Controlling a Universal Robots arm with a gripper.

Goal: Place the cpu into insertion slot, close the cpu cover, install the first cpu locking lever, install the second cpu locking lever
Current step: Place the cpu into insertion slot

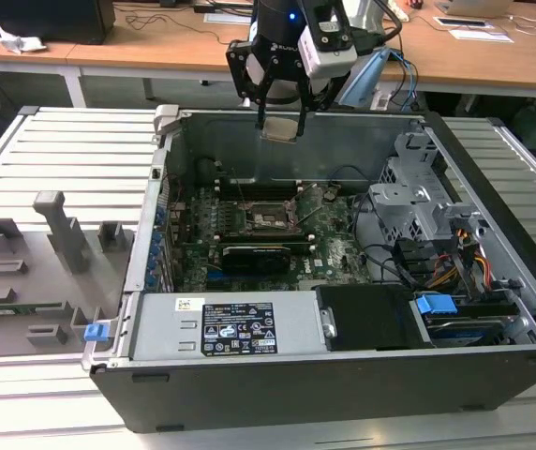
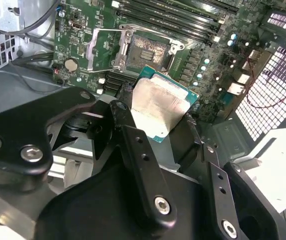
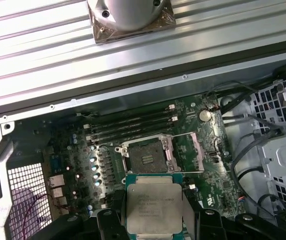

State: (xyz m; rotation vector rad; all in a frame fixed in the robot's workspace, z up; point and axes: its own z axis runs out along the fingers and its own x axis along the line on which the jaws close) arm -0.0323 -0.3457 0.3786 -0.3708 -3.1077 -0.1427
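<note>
Gripper pinching cpu by its edges, high in open air over the case, well above slot. Fingertips partly hidden behind cpu. Slot bare, cover flipped open beside it.

We see the cpu w/ a dull silver-grey metal top, green edge; the gripper is smooth matt black, screws shiny. The insertion slot has a bright metal border; the case is grey sheet metal, matt; the desk looks like pale wood
</note>
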